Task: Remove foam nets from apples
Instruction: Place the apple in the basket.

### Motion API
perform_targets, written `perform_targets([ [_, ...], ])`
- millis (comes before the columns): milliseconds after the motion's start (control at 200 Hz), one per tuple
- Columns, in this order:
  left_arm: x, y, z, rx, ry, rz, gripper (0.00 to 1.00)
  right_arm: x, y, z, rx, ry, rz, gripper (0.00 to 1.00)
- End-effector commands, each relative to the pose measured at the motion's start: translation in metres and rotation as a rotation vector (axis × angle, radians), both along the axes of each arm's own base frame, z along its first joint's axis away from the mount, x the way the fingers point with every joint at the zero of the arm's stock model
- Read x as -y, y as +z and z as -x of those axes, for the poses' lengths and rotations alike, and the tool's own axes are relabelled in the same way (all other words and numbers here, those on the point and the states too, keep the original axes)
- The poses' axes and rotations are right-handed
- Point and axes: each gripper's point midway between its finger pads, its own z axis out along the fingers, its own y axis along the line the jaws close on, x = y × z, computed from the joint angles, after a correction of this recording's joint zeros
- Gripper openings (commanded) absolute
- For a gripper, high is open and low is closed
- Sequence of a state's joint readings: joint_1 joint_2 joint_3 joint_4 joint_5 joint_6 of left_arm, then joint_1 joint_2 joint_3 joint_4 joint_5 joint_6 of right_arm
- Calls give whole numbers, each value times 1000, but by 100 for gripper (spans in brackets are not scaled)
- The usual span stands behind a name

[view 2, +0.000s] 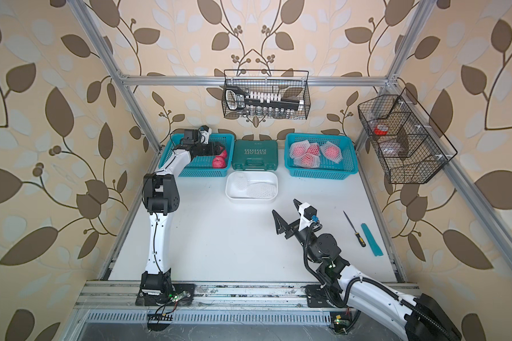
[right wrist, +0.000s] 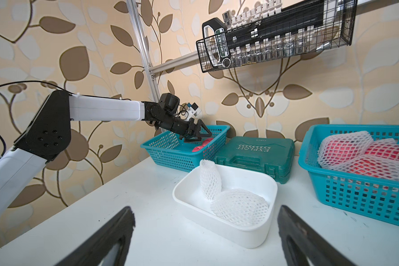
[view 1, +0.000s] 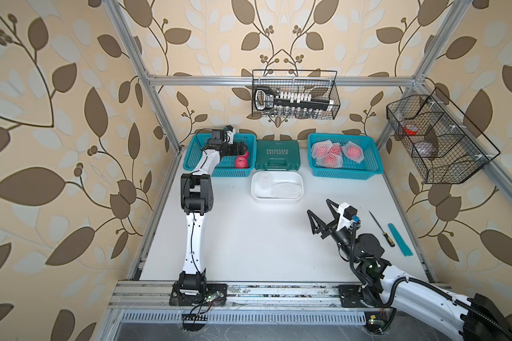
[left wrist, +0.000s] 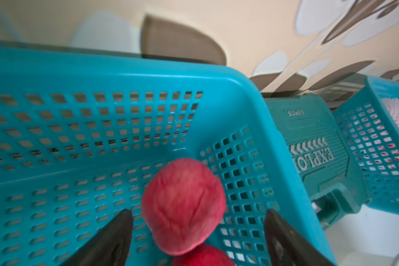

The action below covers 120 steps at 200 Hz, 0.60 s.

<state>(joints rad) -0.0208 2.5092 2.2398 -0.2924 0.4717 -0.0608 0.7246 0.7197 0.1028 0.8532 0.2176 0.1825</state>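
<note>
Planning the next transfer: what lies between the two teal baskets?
A closed green tool case lies there; both top views show it.

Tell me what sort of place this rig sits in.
Probably a staged robot test cell: wallpaper on an aluminium frame, left arm and right arm bolted to a rail, a wire basket of tools.

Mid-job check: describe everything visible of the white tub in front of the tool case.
The white tub is a shallow, rectangular, plastic-looking tray with rounded corners and a smooth rim, sitting level on the white table close in front of the green tool case. It holds a flat foam net on its floor and a curled foam net standing near one corner, rising above the rim.
</note>
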Motion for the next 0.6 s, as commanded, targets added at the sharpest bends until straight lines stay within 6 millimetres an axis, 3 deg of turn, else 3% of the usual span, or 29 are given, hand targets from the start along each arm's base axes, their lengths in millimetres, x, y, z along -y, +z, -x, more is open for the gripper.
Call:
perform_targets([
  [0,11,41,-4,111,-37,13,94,3,-5,0,-11,-15,5,96],
  [200,13,50,1,128,-53,13,94,6,-4,0,-7,-28,7,96],
  [330,14,80,15,170,-63,17,96,12,-5,-3,-10,-66,17,96],
  [450,12,110,46,235,-51,30,97,41,-8,-22,-95,-204,-24,98],
  [595,4,147,98,311,3,47,99,77,-9,-50,-235,-237,-173,98],
])
